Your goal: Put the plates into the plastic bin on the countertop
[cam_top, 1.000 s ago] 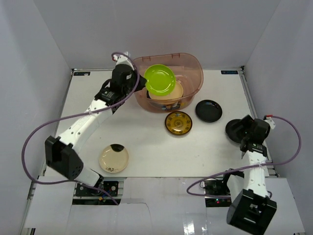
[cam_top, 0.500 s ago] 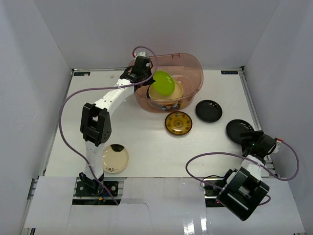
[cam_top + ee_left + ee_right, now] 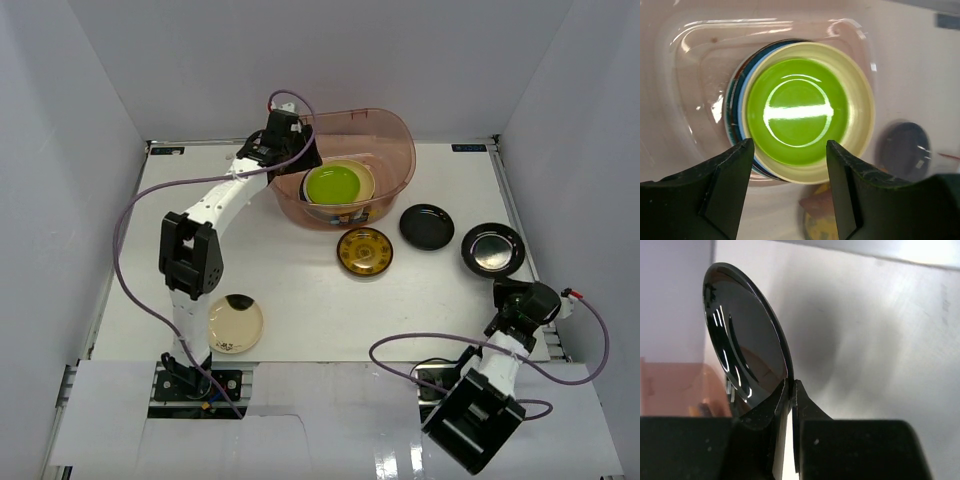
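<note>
The plastic bin (image 3: 403, 140) stands at the back of the countertop (image 3: 290, 285). Inside it the lime green plate (image 3: 333, 185) (image 3: 797, 110) lies flat on a cream plate (image 3: 860, 125), with a light blue rim (image 3: 741, 115) under that. My left gripper (image 3: 303, 160) (image 3: 789, 150) hovers open above the bin's left side, nothing between its fingers. My right gripper (image 3: 507, 285) (image 3: 791, 382) is shut on the near rim of a black plate (image 3: 493, 249) (image 3: 745, 355) at the right edge. On the countertop lie another black plate (image 3: 427, 226), an amber-gold plate (image 3: 364, 250) and a peach plate (image 3: 234, 323).
White walls close in the countertop on three sides. The right arm's cable (image 3: 420, 345) loops over the near edge. The left arm (image 3: 190, 250) reaches along the left side up to the bin.
My left gripper opened and let go of the green plate, which now lies flat on the stack in the bin. My right gripper shut on the black plate's rim.
</note>
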{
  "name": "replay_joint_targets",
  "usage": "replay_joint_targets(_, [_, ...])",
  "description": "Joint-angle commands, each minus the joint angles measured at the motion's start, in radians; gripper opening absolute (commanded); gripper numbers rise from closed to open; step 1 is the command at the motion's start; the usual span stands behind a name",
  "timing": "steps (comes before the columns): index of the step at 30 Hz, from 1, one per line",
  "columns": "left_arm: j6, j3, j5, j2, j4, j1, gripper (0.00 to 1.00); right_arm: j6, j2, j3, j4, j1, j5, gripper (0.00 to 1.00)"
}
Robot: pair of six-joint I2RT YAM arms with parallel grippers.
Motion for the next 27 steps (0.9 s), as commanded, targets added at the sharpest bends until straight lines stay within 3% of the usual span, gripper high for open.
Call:
replay_joint_targets(1, [-0.014, -0.009, 0.164, -0.257, 0.027, 0.002, 0.70, -0.014, -0.104, 0.101, -0.028, 0.000, -0.040, 0.08])
replay_joint_targets(5, [-0.092, -0.321, 0.234, -0.506, 0.131, -0.010, 0.70, 0.108, -0.119, 0.193, 0.010, 0.006, -0.203, 0.08])
replay_joint_targets(7, [-0.146, -0.569, 0.232, -0.673, 0.182, -0.019, 0.70, 0.121, -0.101, 0.244, 0.060, 0.026, -0.247, 0.08])
replay_joint_targets(10, [-0.207, -0.862, 0.203, -0.854, 0.254, -0.042, 0.68, 0.060, -0.023, 0.414, 0.050, 0.169, -0.251, 0.08])
replay_joint_targets(11, [-0.221, -0.924, 0.181, -0.889, 0.272, -0.044, 0.68, 0.030, 0.040, 0.519, 0.041, 0.299, -0.234, 0.08])
replay_joint_targets(13, [-0.265, -1.083, 0.161, -0.970, 0.312, -0.049, 0.67, -0.063, 0.115, 0.624, -0.002, 0.441, -0.164, 0.08])
replay_joint_targets(14, [-0.279, -1.127, 0.153, -0.986, 0.324, -0.052, 0.67, -0.089, 0.158, 0.669, -0.005, 0.566, -0.145, 0.08])
replay_joint_targets(17, [-0.342, -1.251, 0.158, -1.003, 0.392, -0.058, 0.67, -0.177, 0.401, 0.834, -0.039, 0.758, -0.101, 0.08])
replay_joint_targets(20, [-0.390, -1.322, 0.147, -0.967, 0.485, -0.078, 0.67, -0.266, 0.601, 1.005, -0.111, 0.883, -0.045, 0.08])
replay_joint_targets(27, [-0.456, -1.295, 0.110, -0.731, 0.650, -0.162, 0.67, -0.366, 0.914, 1.296, -0.231, 1.003, 0.057, 0.08])
